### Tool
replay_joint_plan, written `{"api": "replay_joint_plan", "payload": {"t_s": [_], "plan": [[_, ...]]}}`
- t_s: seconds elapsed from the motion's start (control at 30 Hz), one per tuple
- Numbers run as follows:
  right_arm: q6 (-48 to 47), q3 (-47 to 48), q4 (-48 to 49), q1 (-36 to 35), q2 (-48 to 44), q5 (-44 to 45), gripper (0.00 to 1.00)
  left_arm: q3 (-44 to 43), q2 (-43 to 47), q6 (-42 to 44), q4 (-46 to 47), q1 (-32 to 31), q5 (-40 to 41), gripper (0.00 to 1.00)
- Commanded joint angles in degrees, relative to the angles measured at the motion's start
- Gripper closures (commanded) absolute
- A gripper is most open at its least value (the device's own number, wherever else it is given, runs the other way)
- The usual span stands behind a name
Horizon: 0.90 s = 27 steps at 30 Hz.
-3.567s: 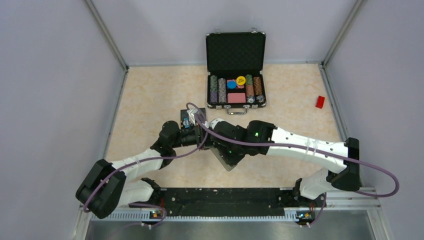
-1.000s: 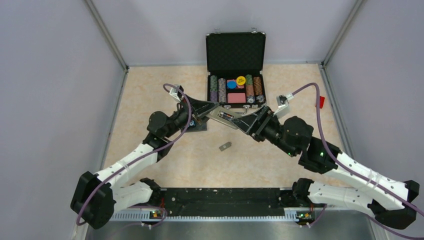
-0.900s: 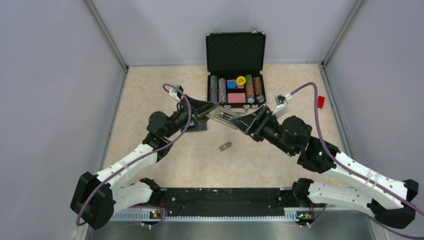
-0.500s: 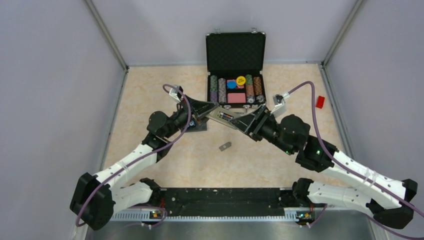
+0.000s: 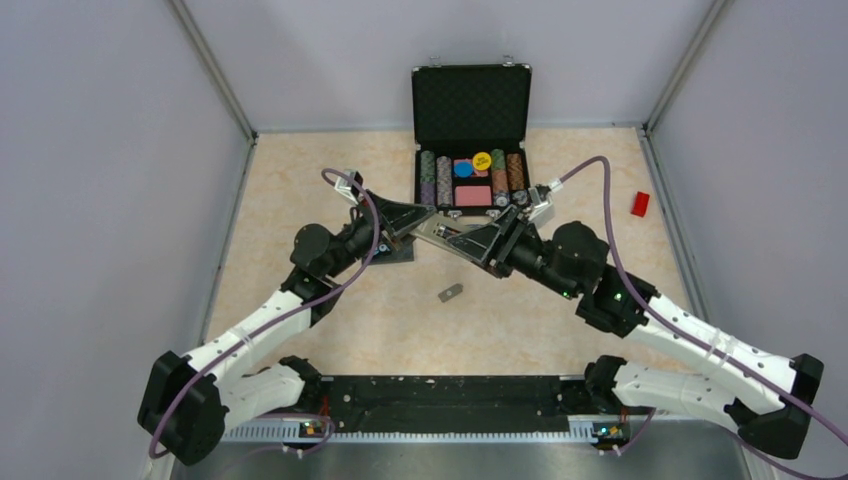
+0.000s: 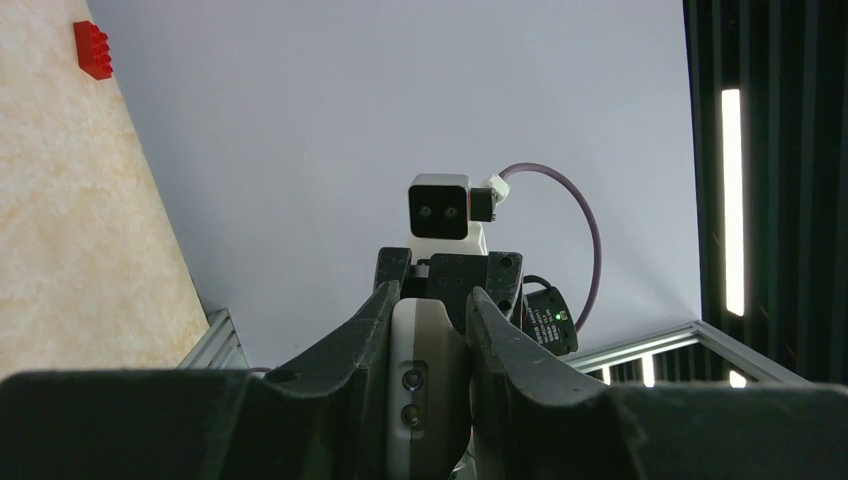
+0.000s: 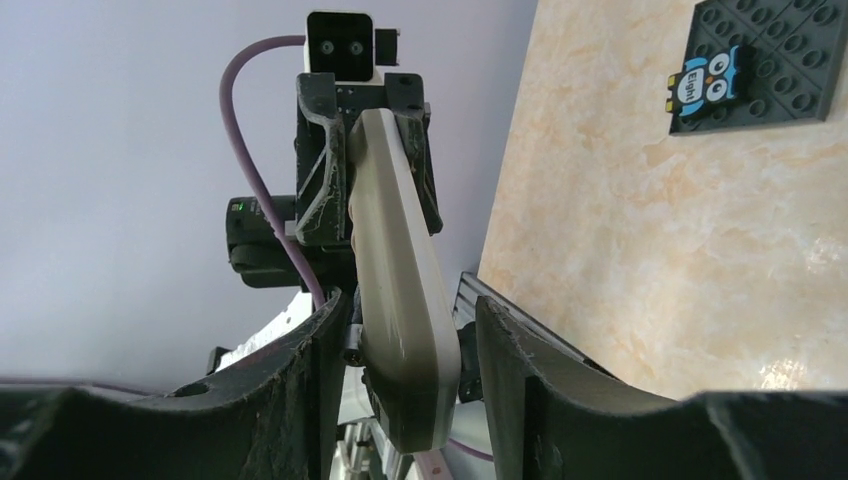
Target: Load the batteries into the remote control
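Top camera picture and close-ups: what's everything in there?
Remote control: one, white-grey, held up between both hands.
Small flat piece: one, grey, on the table nearer than the remote.
Case: one, black, open, far edge.
Poker chips: several stacks, mixed colours, in the case.
Square pad: one, black, beside the left hand.
Owl card: one, blue, on the pad.
Brick: one, red, far right.
Left hand: one, black, shut on the remote.
Right hand: one, black, open around the remote's other end.
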<state>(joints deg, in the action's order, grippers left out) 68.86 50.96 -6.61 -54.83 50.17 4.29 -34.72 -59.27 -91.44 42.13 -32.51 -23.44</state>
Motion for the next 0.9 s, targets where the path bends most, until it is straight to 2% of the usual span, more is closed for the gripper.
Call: {"api": "replay_joint_plan", "payload": {"t_s": [0.0, 0.17, 0.33, 0.5, 0.77, 0.87], "plan": [[0.1, -0.8, 3.5, 0.6, 1.3, -3.5, 0.53, -1.8, 1.3, 0.1, 5.2, -0.2, 0.9, 1.0], [0.1, -1.0, 4.2, 0.5, 2.1, -4.0, 0.52, -2.0, 0.1, 0.2, 6.5, -0.1, 2.1, 1.0], [-1.1, 1.1, 3.8, 0.6, 2.3, -5.3, 0.35, -1.5, -0.1, 0.4, 5.9, -0.1, 2.7, 1.0], [-2.1, 2.0, 2.9, 1.0, 1.3, -5.4, 0.25, -0.9, -0.3, 0.6, 4.4, -0.1, 4.0, 1.0], [-2.6, 2.1, 1.5, 1.3, -1.4, -4.5, 0.22, -0.2, -0.6, 0.7, 3.4, -0.1, 4.5, 1.0], [-2.3, 1.5, 0.9, 1.4, -3.2, -1.0, 0.22, 0.1, -0.4, 0.5, 3.3, -0.1, 4.4, 1.0]]}}
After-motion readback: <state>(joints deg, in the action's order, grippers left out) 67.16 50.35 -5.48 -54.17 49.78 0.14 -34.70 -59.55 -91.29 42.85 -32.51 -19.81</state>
